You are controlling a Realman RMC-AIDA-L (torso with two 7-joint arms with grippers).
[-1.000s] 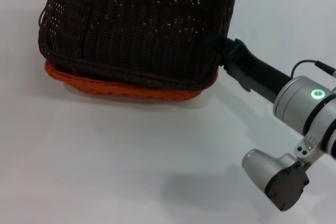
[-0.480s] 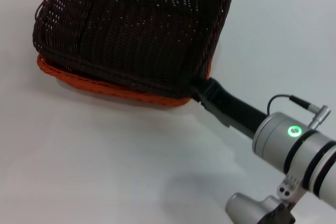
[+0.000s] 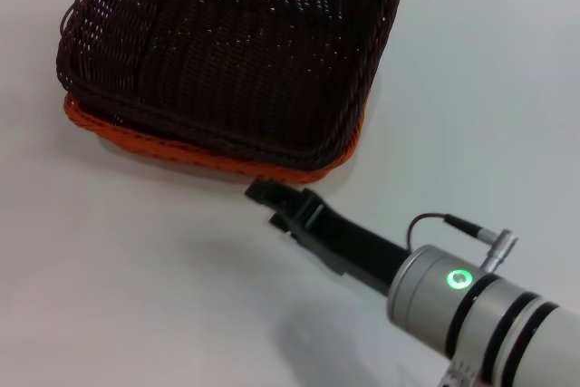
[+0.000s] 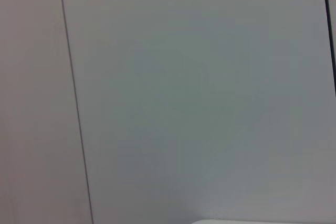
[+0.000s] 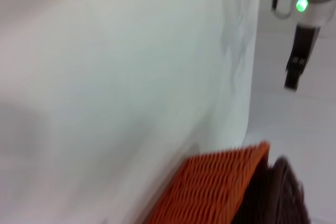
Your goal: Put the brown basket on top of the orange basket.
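You can see the brown basket point(image 3: 227, 52) sitting inside the orange basket point(image 3: 213, 159); your right end effector point(image 3: 261, 195), just in front, holds nothing, spread unclear.

Bright even light, soft shadows, rt wrist view blurry.

The right arm enters from the lower right of the head view and extends diagonally toward the centre. Its right gripper point(image 3: 263, 195) sits just below centre, holding nothing. The left arm is outside the head view.
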